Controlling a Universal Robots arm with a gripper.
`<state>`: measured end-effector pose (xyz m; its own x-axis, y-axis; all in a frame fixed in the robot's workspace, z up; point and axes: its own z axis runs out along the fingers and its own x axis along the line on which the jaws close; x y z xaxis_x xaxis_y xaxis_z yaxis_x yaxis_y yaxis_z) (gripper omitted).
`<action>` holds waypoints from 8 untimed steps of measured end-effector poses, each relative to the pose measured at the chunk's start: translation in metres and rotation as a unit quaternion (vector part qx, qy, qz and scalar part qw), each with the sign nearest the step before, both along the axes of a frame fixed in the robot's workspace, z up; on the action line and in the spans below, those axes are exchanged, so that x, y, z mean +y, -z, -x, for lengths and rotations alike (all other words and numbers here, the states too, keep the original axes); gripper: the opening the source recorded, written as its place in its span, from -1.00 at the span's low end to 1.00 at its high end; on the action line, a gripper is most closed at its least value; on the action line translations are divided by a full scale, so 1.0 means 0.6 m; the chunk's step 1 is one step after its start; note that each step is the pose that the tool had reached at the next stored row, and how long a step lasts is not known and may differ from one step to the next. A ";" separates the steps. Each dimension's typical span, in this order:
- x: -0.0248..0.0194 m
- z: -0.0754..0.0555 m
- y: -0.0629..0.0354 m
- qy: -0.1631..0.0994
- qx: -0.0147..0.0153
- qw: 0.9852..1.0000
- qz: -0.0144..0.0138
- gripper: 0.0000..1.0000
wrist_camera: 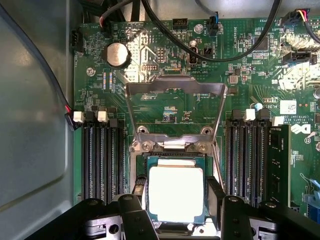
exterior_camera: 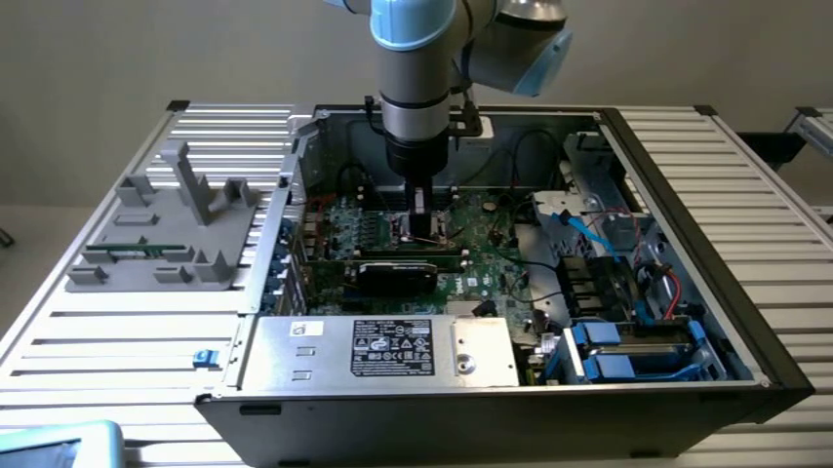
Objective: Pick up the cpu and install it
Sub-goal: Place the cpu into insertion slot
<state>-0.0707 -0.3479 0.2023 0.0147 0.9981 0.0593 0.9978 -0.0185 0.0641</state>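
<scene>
Looking down the wrist camera, nearest to me are the black fingers point(wrist_camera: 139, 192) of the gripper point(wrist_camera: 176, 200), set wide apart, one against each opposite edge of the cpu point(wrist_camera: 176, 192), the small flat square chip with a bright silvery top and a thin green rim. So I'm clamped on it. The chip lies flat and square inside the black square socket frame point(wrist_camera: 175, 158), which shows as a dark border just beyond it.

Past the socket, the silver metal retention frame point(wrist_camera: 175, 89) is swung open, hinged at the socket's far edge. Banks of long black memory slots point(wrist_camera: 102, 160) run on both sides of the socket. Farther on, a round silver coin battery point(wrist_camera: 118, 54) sits on the green motherboard point(wrist_camera: 240, 70), and a black cable point(wrist_camera: 235, 57) drapes across the board's far part.

In the exterior view, a silver box-shaped power supply point(exterior_camera: 377, 351) comes closest, then the gripper point(exterior_camera: 423, 232) low over the board inside the open black computer case point(exterior_camera: 729, 195), with the grey and pale blue robot arm point(exterior_camera: 416, 78) standing upright above it. On the exterior view's left, a grey plastic fixture point(exterior_camera: 182, 224) rests on the slatted aluminium table point(exterior_camera: 104, 331).
</scene>
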 end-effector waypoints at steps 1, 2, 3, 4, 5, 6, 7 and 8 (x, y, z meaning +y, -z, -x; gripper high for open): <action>0.0000 0.000 0.000 0.000 0.000 1.000 0.000 0.11; 0.0000 0.000 0.000 0.000 0.000 1.000 0.000 0.11; 0.0000 0.000 0.000 0.000 0.000 1.000 0.000 0.11; 0.0000 0.000 0.000 0.000 0.000 1.000 0.000 0.11; 0.0000 0.000 0.000 0.000 0.000 1.000 0.000 0.11; 0.0000 0.000 0.000 0.000 0.000 1.000 0.000 0.11; 0.0001 0.000 0.000 0.000 0.000 1.000 0.001 0.11; 0.0002 0.000 0.000 0.000 0.000 1.000 0.002 0.11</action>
<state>-0.0707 -0.3478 0.2020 0.0148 0.9984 0.0545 0.9978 -0.0183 0.0642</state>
